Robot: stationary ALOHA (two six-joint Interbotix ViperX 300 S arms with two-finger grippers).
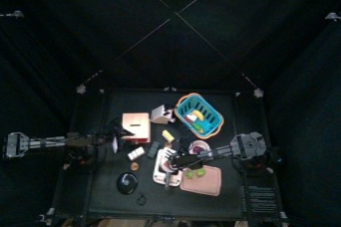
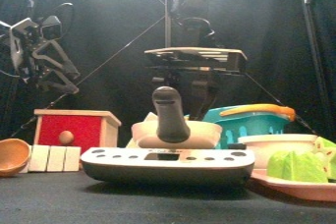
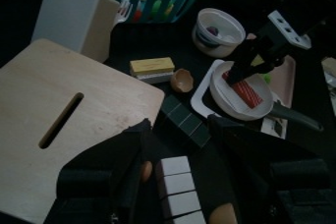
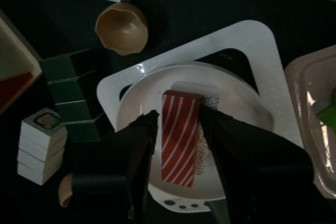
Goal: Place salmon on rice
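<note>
The salmon (image 4: pixel 182 140), a red strip with white stripes, lies flat on the white rice (image 4: pixel 210 95). The rice sits in a white frying pan (image 4: pixel 250 51). My right gripper (image 4: pixel 182 120) stands open directly over it, one jaw on each side of the strip with a small gap either way. From the left wrist view the same gripper (image 3: pixel 247 66) hangs above the salmon (image 3: pixel 247 92). In the top view it is at the table's front middle (image 1: pixel 184 159). My left gripper (image 2: pixel 39 41) rests raised at the left.
A brown shell-shaped bowl (image 4: pixel 121 27), dark green blocks (image 4: pixel 66 81) and white blocks (image 4: pixel 39 140) lie beside the pan. A pink tray (image 4: pixel 321 110) borders it on the other side. Behind stand a teal basket (image 1: pixel 200 112), a red box (image 2: pixel 77 130) and a white cup (image 3: pixel 217 29).
</note>
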